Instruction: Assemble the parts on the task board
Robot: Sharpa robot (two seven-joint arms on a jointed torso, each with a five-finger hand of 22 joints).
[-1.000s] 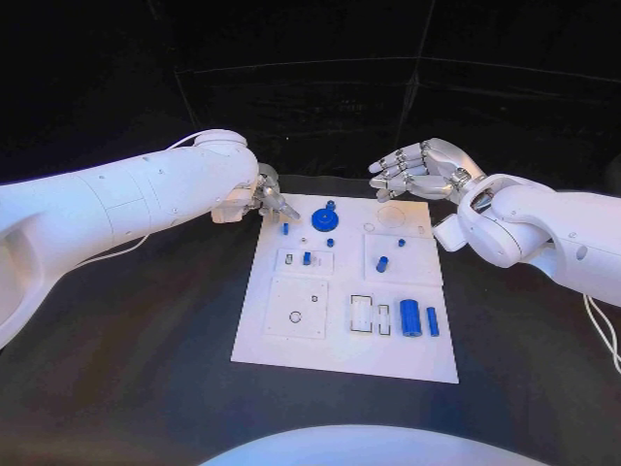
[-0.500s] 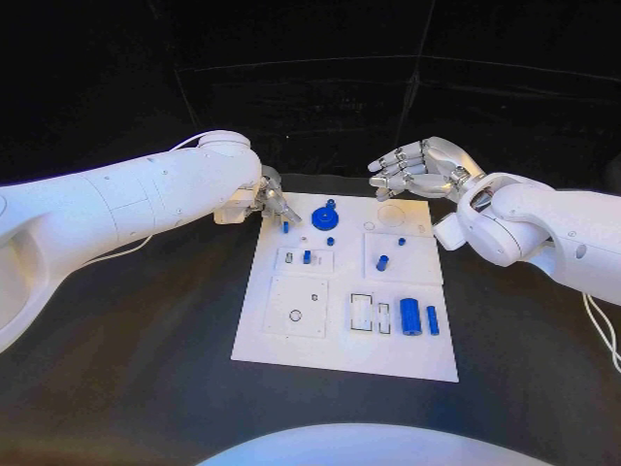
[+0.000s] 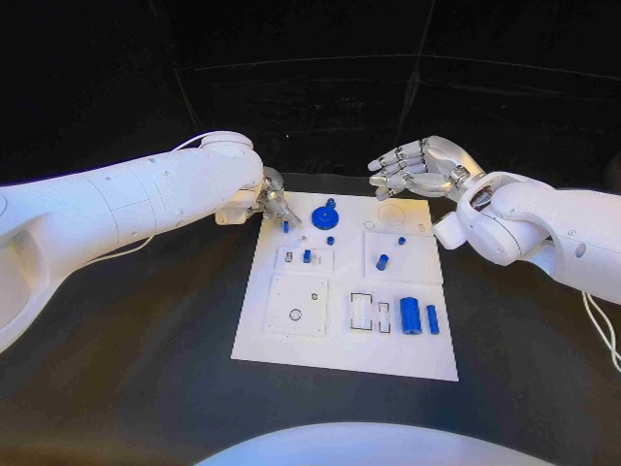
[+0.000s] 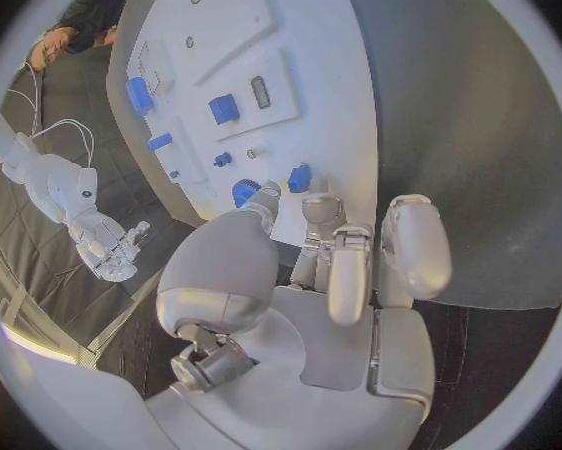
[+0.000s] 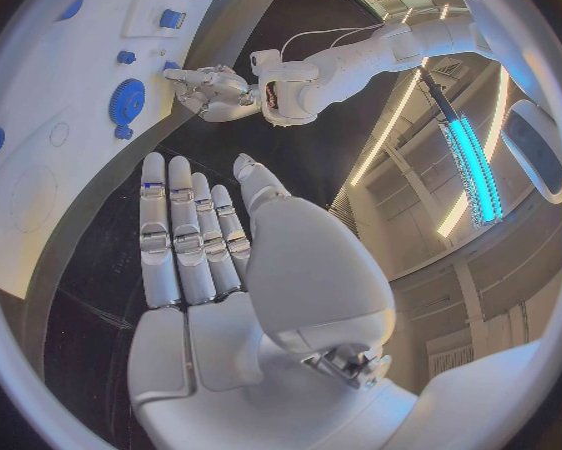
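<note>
The white task board (image 3: pixel 345 354) lies in the middle of the black table. A small blue peg (image 3: pixel 284 227) stands near its far left corner. My left hand (image 3: pixel 266 201) hovers right over that corner with its fingers curled down at the peg. In the left wrist view the peg (image 4: pixel 300 178) sits just at the tips of my left hand (image 4: pixel 319 260), between thumb and a finger; contact is unclear. A blue gear (image 3: pixel 325 209) sits beside it. My right hand (image 3: pixel 420 167) hangs above the board's far edge, fingers apart and holding nothing.
Two blue cylinders (image 3: pixel 410 316) lie side by side at the board's near right. A short blue piece (image 3: pixel 382 262) and another in a recess (image 3: pixel 307 257) sit mid-board. Bare black table (image 3: pixel 143 369) surrounds the board on both sides.
My left hand has edged slightly right, closer over the blue peg. The peg, the other parts and my right hand have stayed put.
</note>
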